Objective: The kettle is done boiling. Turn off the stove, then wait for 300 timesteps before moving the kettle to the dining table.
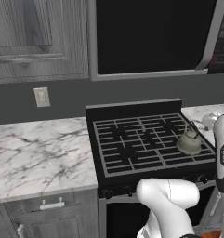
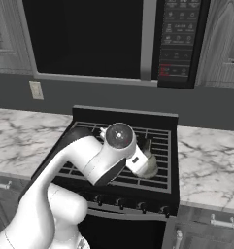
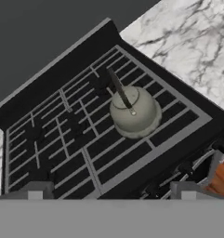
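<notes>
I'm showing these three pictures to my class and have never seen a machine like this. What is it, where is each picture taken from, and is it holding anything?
It is a white robot arm in a computer-drawn kitchen. Two pictures come from cameras behind the arm, to its left and right, looking over it at a black stove set between marble counters. The third comes from a camera on the arm's hand, looking down past the two tips of its pincer. A small grey kettle stands on the grates at the stove's front right. The pincer is open, above the stove's front edge, and holds nothing. A microwave hangs above.
</notes>
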